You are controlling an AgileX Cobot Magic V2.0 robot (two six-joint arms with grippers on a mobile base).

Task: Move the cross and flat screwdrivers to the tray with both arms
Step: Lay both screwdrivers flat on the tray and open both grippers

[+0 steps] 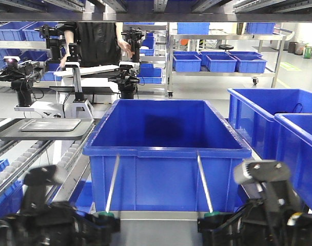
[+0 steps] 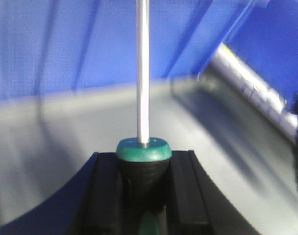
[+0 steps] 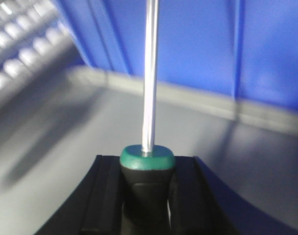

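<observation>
- You are holding one screwdriver in each arm: the left gripper (image 2: 143,196) is clamping a handle (image 2: 142,164), and the right gripper (image 3: 148,196) is clamping the other handle (image 3: 148,178).
- Both shafts (image 1: 112,183) (image 1: 204,180) are pointing up in front of the blue bin (image 1: 166,154).
- The tray (image 1: 50,125) is waiting bare in front of the bin, below the grippers, so I judge both transfers are not yet done.
- The roller conveyor (image 2: 51,147) is carrying the bin; a person (image 1: 97,43) is standing among shelves behind.
</observation>
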